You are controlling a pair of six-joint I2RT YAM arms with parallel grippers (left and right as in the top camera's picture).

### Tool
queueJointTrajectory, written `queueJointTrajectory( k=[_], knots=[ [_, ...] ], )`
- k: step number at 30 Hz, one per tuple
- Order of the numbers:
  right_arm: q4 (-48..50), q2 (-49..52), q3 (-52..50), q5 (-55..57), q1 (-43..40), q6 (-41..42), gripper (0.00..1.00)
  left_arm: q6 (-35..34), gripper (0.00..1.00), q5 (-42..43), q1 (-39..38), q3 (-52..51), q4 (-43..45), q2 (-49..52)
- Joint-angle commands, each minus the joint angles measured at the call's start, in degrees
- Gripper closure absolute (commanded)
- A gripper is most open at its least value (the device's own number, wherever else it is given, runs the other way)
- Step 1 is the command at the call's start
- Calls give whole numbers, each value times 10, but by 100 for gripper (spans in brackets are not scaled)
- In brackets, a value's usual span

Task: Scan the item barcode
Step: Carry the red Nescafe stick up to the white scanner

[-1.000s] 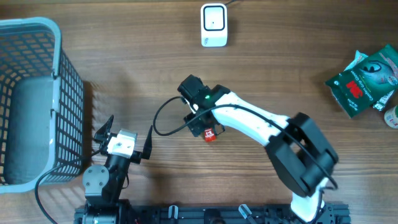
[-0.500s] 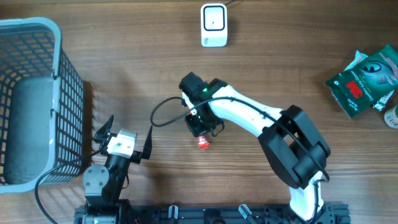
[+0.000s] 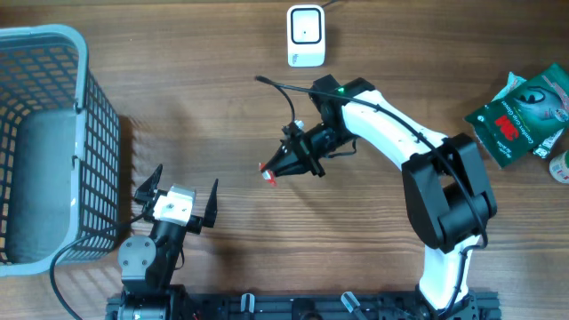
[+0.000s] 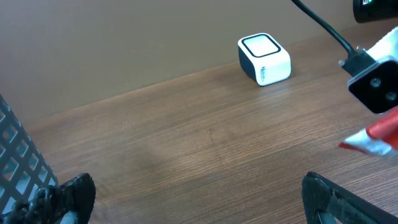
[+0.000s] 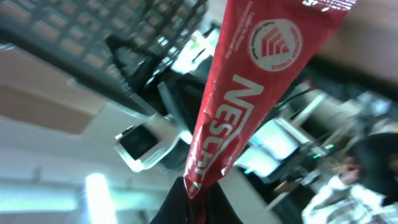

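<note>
The item is a slim red Nescafe sachet (image 3: 268, 172), held off the table by one end, with my right gripper (image 3: 283, 166) shut on it and pointing left. In the right wrist view the sachet (image 5: 249, 93) stretches up and away from the pinched fingers (image 5: 198, 198), tilted toward the room. It also shows at the right edge of the left wrist view, as a red sachet (image 4: 376, 134). The white barcode scanner (image 3: 305, 36) stands at the table's far middle, apart from the sachet. My left gripper (image 3: 180, 185) rests open and holds nothing near the front left.
A grey wire basket (image 3: 98, 107) fills the left side, beside the left arm. A green packet (image 3: 520, 116) lies at the far right edge. The scanner (image 4: 264, 58) sits ahead of the left gripper across bare wood.
The right gripper closed on the sachet, raised it off the table and swung to the left, turning to point left. The left arm stayed put.
</note>
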Motion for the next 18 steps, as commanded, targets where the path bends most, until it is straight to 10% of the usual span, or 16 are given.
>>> queueJointTrajectory(
  k=[1,9,18],
  knots=[
    [2,-11,7,-77,-2,26,96,5,0,-1,-2,-5,2,1],
    [26,-11,7,-46,-2,16,96,5,0,-1,-2,-5,2,1],
    [185,-21,13,572,-5,-13,95,5,0,-1,-2,-5,2,1]
  ],
)
